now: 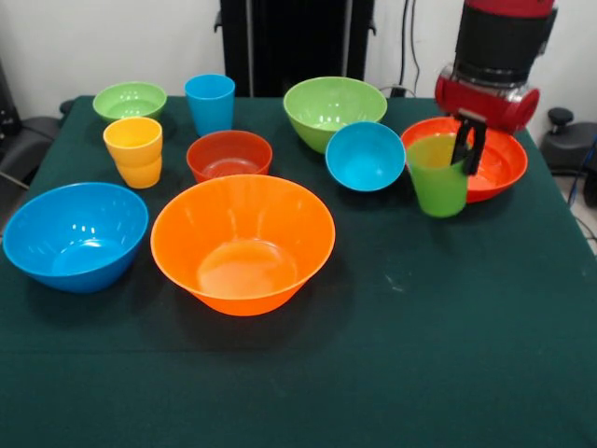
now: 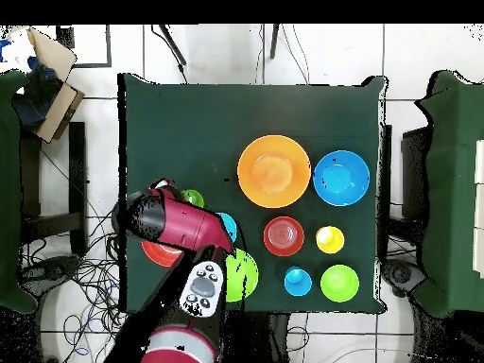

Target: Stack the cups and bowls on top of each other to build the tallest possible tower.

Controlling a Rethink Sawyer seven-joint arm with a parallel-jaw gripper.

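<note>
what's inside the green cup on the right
One black finger of the gripper dips inside the green cup at its rim, the other outside; jaws straddle the wall. Its bottom is hidden in the front view, and the arm covers part of the cup overhead.

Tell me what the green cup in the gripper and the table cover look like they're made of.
Green cup: seemingly thin glossy plastic; its rim looks faintly translucent. The gripper has one finger inside its rim. Table cover: dark green cloth, apparently; matte, no reflections.
</note>
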